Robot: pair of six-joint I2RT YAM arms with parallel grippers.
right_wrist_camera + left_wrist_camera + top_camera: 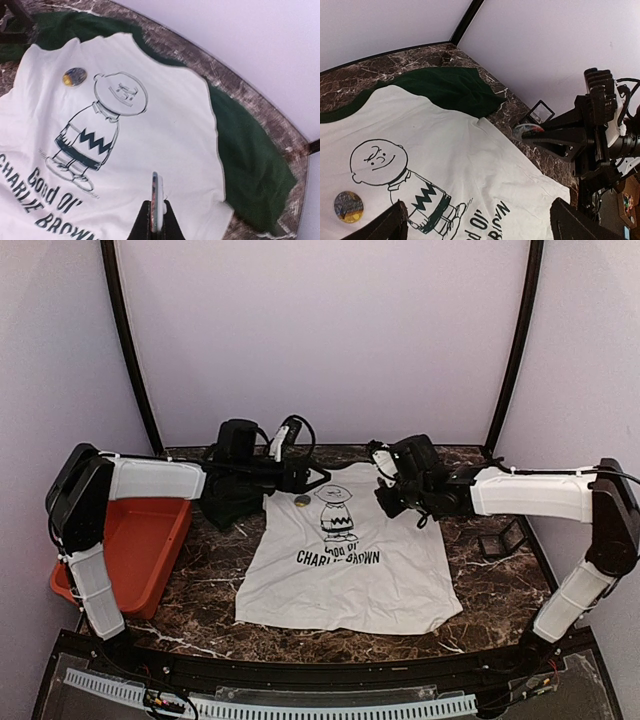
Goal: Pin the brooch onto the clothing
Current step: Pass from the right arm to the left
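Your right pincer point(155, 206) is clamped shut on a thin round disc point(154, 184). Its own camera sees the disc edge-on, gripped across its flat faces, and I judge it to be a brooch. It hangs over the shirt point(170, 112), which lies flat on the table point(200, 590) with the collar at the far side and the hem towards the arm bases. The disc sits over the chest, between the printed boy point(92, 135) and the green sleeve point(250, 170) on your right. Its edge does not touch the cloth.

A second round brooch point(302, 501) lies flat on the shirt, just beside the boy's head on the left arm's side. Your left pincer point(479, 212) is the nearer one to it. Its jaws stand wide apart, holding nothing, above the print.

The coming move likely turns on passing the held disc to the open left pincer.
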